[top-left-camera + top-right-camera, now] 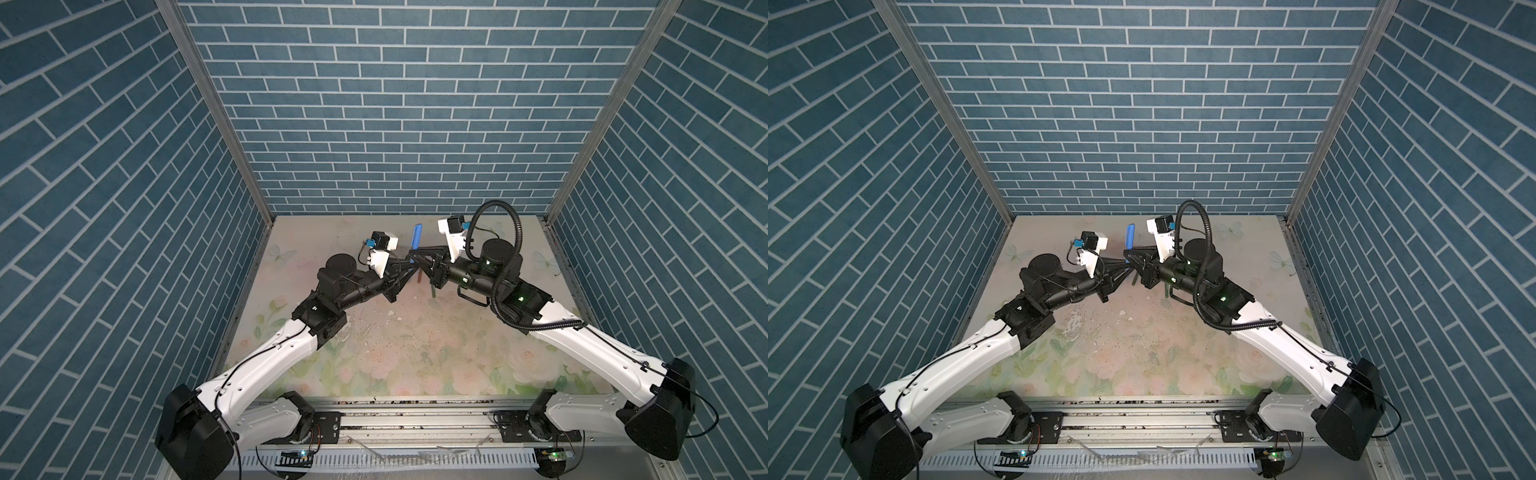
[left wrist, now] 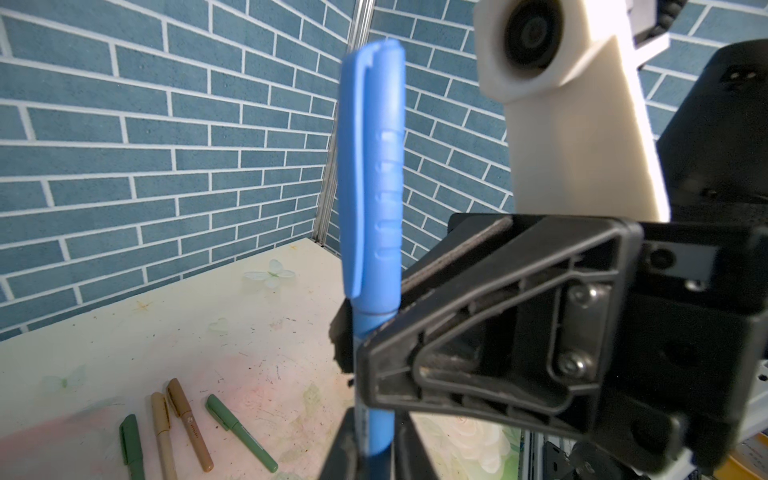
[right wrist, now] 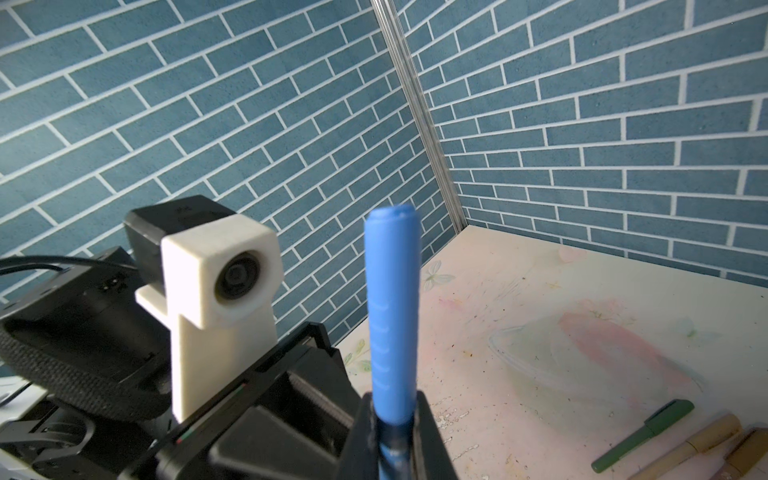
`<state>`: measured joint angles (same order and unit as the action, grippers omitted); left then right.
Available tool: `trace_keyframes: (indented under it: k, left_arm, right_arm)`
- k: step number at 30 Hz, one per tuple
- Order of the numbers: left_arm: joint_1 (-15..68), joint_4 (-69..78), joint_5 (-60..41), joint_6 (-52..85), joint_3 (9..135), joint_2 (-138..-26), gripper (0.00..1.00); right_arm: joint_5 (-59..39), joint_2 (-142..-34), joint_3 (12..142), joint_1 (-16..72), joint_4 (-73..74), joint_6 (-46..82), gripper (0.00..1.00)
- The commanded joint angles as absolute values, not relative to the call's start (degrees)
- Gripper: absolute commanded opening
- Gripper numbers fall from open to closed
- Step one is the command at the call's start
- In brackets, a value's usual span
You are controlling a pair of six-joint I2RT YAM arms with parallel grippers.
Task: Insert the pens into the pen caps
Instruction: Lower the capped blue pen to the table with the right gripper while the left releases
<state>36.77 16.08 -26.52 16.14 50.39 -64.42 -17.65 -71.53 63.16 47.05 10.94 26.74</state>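
Note:
A blue pen (image 1: 416, 245) (image 1: 1130, 237) stands upright in the air over the back middle of the table. Its blue pen cap (image 2: 370, 166) (image 3: 392, 316), with a clip, sits on the upper end. My right gripper (image 3: 394, 419) (image 1: 413, 254) is shut on the barrel just below the cap. My left gripper (image 2: 376, 453) (image 1: 409, 268) has its fingers close on either side of the barrel lower down. Whether they press it does not show. On the table lie other capped pens: a green one (image 2: 241, 432), a brown one (image 2: 189, 424) and a tan one (image 2: 163, 436).
A second green capped pen (image 2: 132, 446) lies beside the tan one. The flowered table top (image 1: 374, 353) has blue brick walls (image 1: 374, 124) on three sides. The two wrists nearly touch at the middle, and a black cable loop (image 1: 498, 216) arches over the right arm.

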Motion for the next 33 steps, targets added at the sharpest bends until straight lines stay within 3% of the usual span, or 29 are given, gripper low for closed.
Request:
trace_keyframes:
  k: [1, 4, 6, 11, 20, 25, 33]
  left_arm:
    - [36.83, 17.25, -24.22, 16.17, 49.16, -62.87, 0.59]
    - [36.83, 16.31, -20.78, 16.34, 48.7, -61.54, 0.91]
    - [36.83, 16.17, -19.11, 16.05, 48.3, -60.4, 1.0]
    - [36.83, 15.18, -10.94, 15.89, 47.06, -56.88, 1.0]
    - [36.92, 12.27, 6.59, 17.49, 44.91, -50.66, 1.0]
    - [36.88, 10.63, 6.78, 17.75, 45.9, -51.06, 0.99]
    - [36.91, 10.63, 5.3, 18.05, 46.07, -51.96, 1.0]
  right_arm:
    - [-16.61, -71.02, 64.19, 47.25, 11.61, 26.64, 0.08]
    - [-14.44, -71.27, 65.88, 47.11, 10.04, 25.05, 0.08]
    - [-12.83, -71.91, 67.98, 46.94, 8.1, 23.95, 0.08]
    - [-9.07, -74.96, 75.7, 44.3, -0.18, 22.4, 0.08]
    - [-11.73, -87.12, 78.84, 30.09, -19.96, 28.43, 0.08]
    - [-15.46, -100.24, 81.41, 24.73, -28.66, 26.98, 0.09]
    - [-16.08, -117.25, 87.28, 24.17, -33.15, 25.88, 0.09]
